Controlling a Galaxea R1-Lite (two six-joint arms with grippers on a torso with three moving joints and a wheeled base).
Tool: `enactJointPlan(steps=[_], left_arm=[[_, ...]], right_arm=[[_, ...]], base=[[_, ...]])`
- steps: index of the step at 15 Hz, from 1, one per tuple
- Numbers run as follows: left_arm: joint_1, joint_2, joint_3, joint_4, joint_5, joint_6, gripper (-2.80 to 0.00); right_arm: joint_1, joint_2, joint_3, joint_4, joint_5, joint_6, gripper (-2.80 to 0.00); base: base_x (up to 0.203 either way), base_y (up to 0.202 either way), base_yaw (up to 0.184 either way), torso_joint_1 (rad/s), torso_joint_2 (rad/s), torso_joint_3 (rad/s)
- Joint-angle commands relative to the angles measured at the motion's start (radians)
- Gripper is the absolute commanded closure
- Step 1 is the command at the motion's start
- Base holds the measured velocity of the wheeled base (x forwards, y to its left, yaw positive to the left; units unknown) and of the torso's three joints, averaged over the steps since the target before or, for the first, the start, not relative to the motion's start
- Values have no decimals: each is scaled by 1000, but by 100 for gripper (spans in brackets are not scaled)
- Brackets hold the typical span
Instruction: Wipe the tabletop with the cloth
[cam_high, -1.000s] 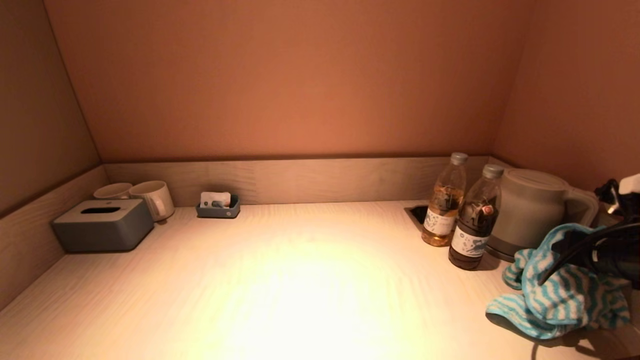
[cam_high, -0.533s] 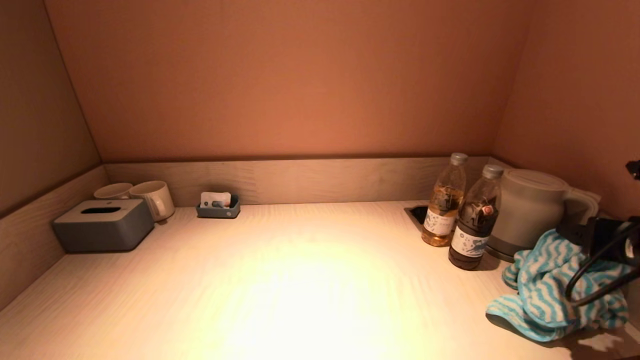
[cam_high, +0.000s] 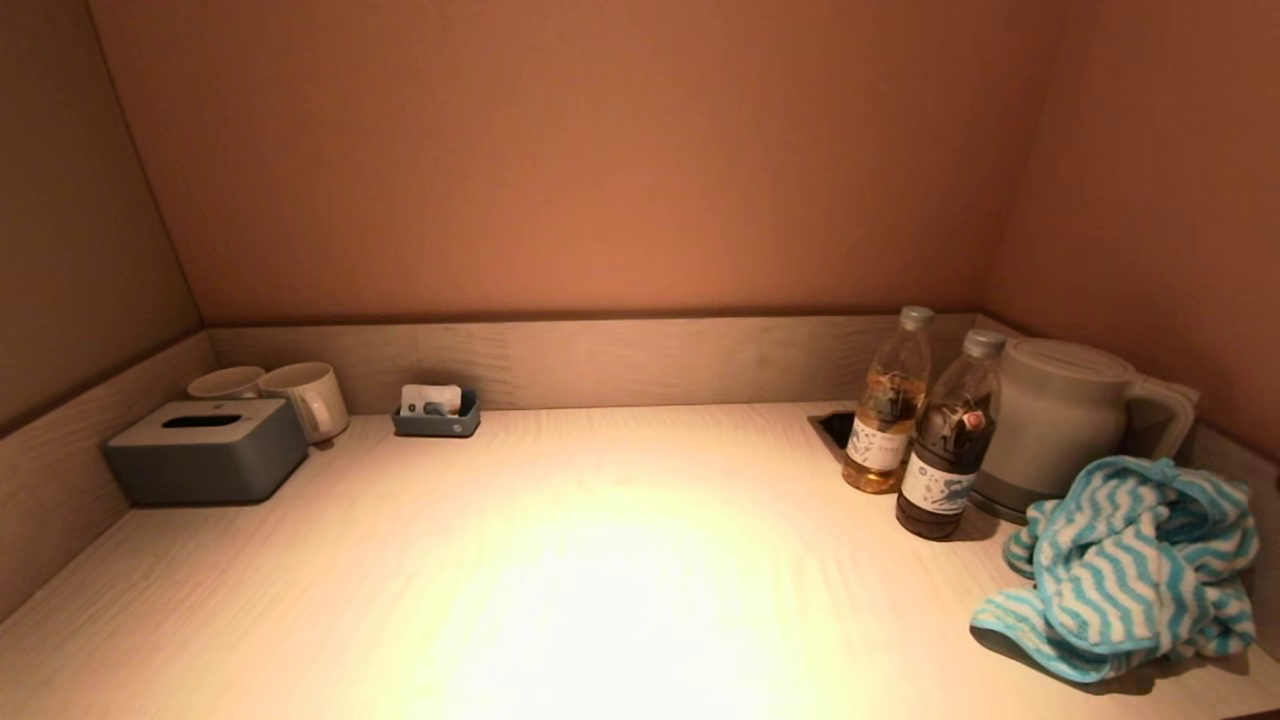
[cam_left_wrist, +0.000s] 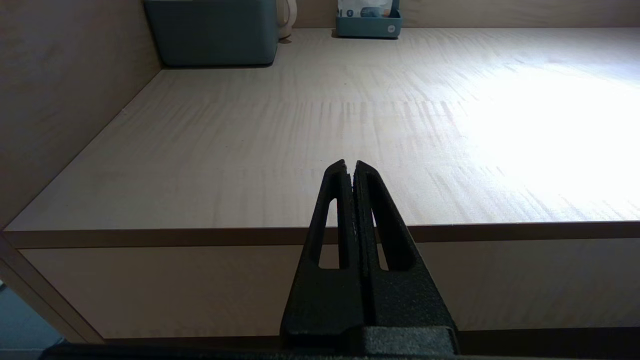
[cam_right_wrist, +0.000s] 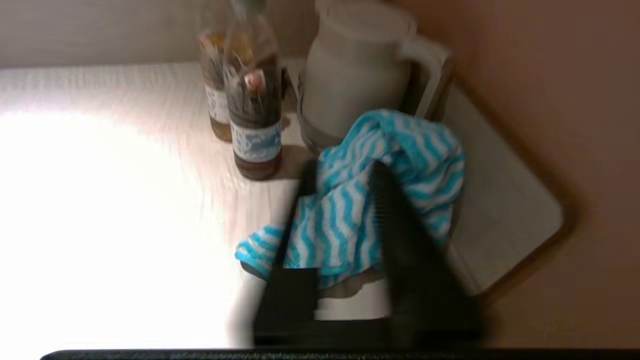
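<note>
- The cloth (cam_high: 1125, 565) (striped blue and white) lies bunched in a loose heap at the right end of the tabletop (cam_high: 600, 560), close to the front edge and near the right wall.
- Its back folds lie just before the kettle (cam_high: 1065, 420); whether they touch its base cannot be told.
- In the right wrist view the right gripper (cam_right_wrist: 345, 172) hangs above the cloth (cam_right_wrist: 375, 200) with its two fingers spread wide; the cloth shows in the gap between them, and nothing is held. The head view shows no arm at all.
- Two bottles stand just left of the kettle: a dark bottle (cam_high: 948, 450) nearer the front, and a pale bottle (cam_high: 888, 402) with amber liquid behind it, the two close together.
- A dark square recess (cam_high: 835, 428) is set into the tabletop just behind the pale bottle.
- Well away, at the far left, a grey tissue box (cam_high: 205, 450) sits against the left wall, with two mugs (cam_high: 290, 392) right behind it.
- A small blue tray (cam_high: 436, 415) holding sachets stands against the back rail, near the mugs.
- The left gripper (cam_left_wrist: 350, 170) is parked off the front edge of the tabletop (cam_left_wrist: 250, 150) on the left side, level with it, its fingers pressed together on nothing.
</note>
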Motion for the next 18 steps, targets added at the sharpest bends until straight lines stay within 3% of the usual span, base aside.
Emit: enactJointPlan(steps=[1, 6, 11, 14, 18], left_arm=[[0, 0, 0, 0, 0, 0, 0], [0, 0, 0, 0, 0, 0, 0], [0, 0, 0, 0, 0, 0, 0], [0, 0, 0, 0, 0, 0, 0], [0, 0, 0, 0, 0, -2, 0]], right_arm=[[2, -92, -33, 59, 6, -40, 0], [3, -189, -86, 90, 8, -35, 0], [11, -374, -90, 217, 14, -35, 0], [73, -385, -120, 242, 2, 37, 0], [189, -524, -117, 381, -38, 55, 0]], base=[[0, 0, 0, 0, 0, 0], [0, 0, 0, 0, 0, 0], [0, 0, 0, 0, 0, 0], [0, 0, 0, 0, 0, 0], [0, 0, 0, 0, 0, 0]])
